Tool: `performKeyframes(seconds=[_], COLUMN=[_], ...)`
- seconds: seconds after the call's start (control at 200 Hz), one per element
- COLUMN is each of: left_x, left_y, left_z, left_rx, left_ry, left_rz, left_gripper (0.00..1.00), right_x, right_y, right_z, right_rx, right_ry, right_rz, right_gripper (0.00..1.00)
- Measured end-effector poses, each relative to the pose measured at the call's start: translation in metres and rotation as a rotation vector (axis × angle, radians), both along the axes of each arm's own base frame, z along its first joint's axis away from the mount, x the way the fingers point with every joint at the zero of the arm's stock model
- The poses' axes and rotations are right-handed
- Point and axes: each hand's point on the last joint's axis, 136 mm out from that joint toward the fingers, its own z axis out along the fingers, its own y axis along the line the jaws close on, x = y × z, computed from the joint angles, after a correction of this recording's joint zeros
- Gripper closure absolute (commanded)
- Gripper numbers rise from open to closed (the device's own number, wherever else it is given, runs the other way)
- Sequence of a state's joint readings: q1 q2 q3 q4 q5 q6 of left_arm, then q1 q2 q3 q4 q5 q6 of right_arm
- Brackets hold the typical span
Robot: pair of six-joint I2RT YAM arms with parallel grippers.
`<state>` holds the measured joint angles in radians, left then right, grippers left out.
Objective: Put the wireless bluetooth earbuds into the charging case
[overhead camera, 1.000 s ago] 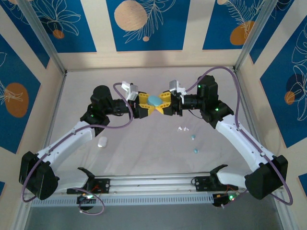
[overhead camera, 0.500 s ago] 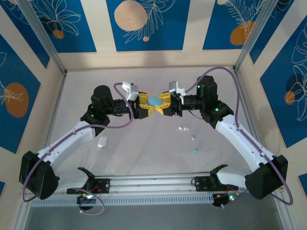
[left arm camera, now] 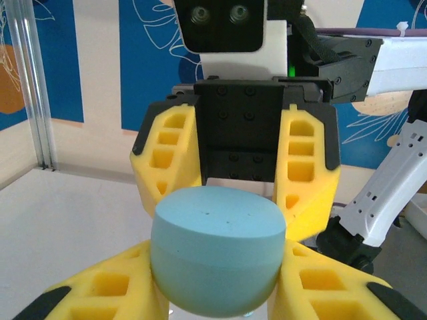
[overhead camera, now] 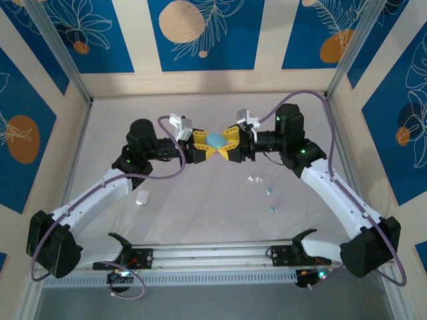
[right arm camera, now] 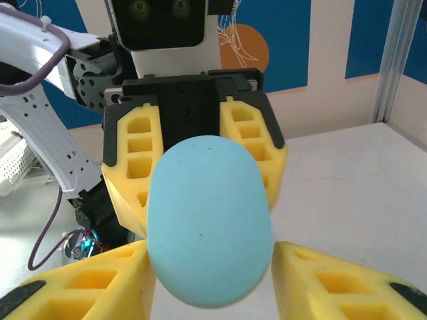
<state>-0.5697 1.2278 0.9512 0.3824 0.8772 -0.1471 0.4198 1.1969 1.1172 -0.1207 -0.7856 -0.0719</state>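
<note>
Top external shows loose earbuds point(overhead camera: 269, 191); left wrist, the seamed teal case point(left arm camera: 217, 257).

Right end effector point(overhead camera: 225, 143) has twisted slightly around the teal case point(overhead camera: 215, 139).

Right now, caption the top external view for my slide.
Left fingers and right fingers meet around one teal case above the table, earbuds loose nearby.
</note>
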Motion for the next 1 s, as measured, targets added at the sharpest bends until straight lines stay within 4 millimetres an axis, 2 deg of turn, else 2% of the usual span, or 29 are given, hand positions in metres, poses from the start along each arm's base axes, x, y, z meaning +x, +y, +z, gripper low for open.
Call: performKeyframes(seconds=[0.24,0.42,0.54,0.82,0.92,1.0], left_x=[-0.003,-0.007,-0.003,0.007,0.012,0.015], left_y=[0.0,0.0,0.001,0.005,0.007,0.008], left_z=[-0.006,-0.001,-0.002,-0.028,-0.031,-0.031], left_rx=[0.008,-0.015,-0.037,-0.068,-0.081,-0.091], left_ry=[0.008,-0.018,-0.025,0.028,0.033,0.032], left_rz=[-0.009,-0.013,0.021,0.116,0.152,0.174], left_gripper=[0.7,0.71,0.71,0.71,0.71,0.71], right_x=[0.017,0.034,0.04,0.04,0.047,0.063], right_y=[-0.01,-0.008,-0.008,-0.016,-0.034,-0.063], right_z=[0.013,0.012,0.014,0.036,0.037,0.029], right_rx=[0.022,0.006,-0.002,0.026,0.027,0.032], right_ry=[0.084,0.174,0.239,0.347,0.402,0.489], right_rz=[-0.067,-0.121,-0.146,-0.204,-0.313,-0.463], right_gripper=[0.42,0.4,0.37,0.33,0.41,0.53])
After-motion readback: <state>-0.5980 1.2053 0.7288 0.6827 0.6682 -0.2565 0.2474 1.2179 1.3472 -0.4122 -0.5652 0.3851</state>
